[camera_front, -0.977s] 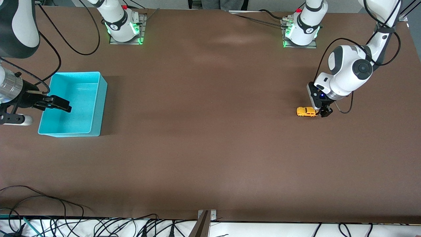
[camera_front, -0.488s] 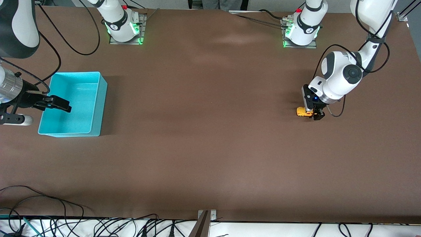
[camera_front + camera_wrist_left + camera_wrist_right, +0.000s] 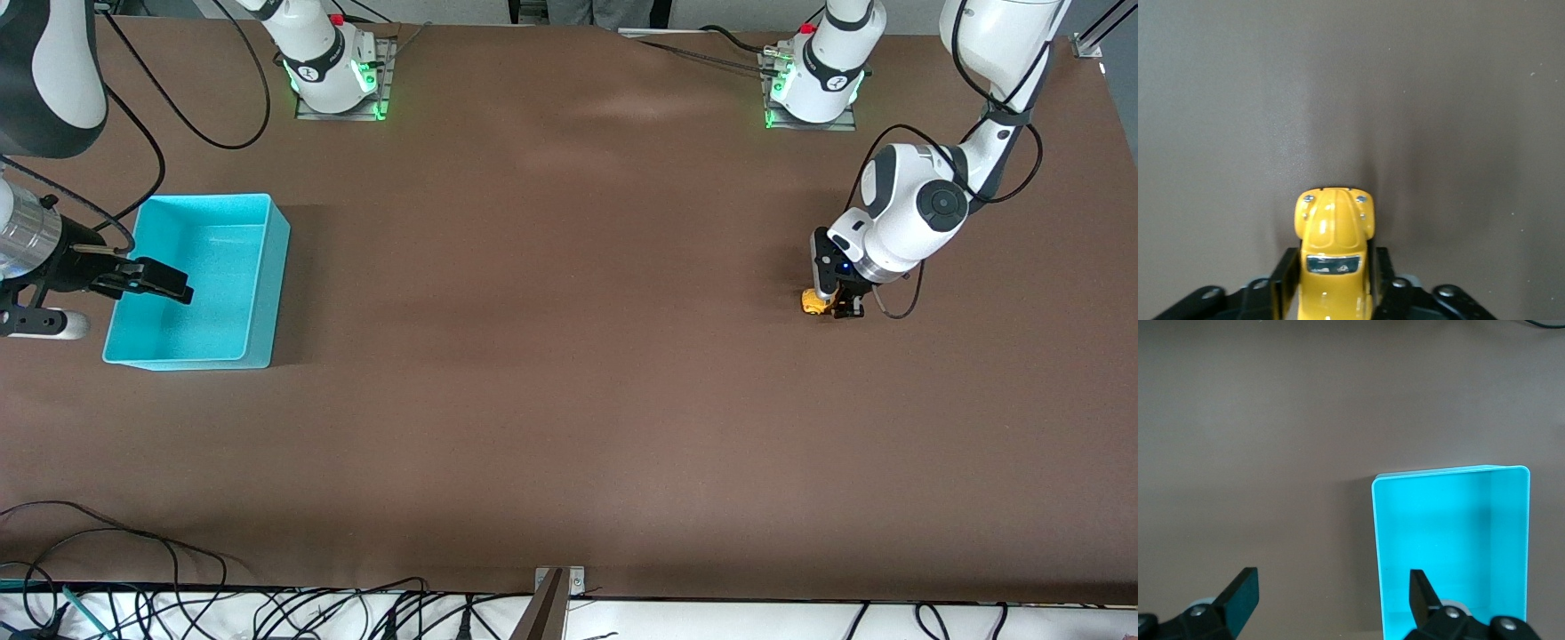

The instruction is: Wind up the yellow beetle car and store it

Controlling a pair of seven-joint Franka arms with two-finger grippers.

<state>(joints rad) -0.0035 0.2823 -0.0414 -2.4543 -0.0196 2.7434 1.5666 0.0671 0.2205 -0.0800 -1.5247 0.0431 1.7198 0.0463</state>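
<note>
The yellow beetle car stands on the brown table toward the left arm's end. My left gripper is down at table level, closing on the car. In the left wrist view its two black fingers are on both sides of the yellow beetle car, whose rounded hood sticks out past them. My right gripper waits open over the turquoise bin at the right arm's end. In the right wrist view the right gripper has nothing between its fingers.
The turquoise bin has nothing in it. Both arm bases stand along the table edge farthest from the front camera. Cables lie along the table edge nearest that camera.
My left gripper has come down over the car and is closing on it. The right arm has not moved.
</note>
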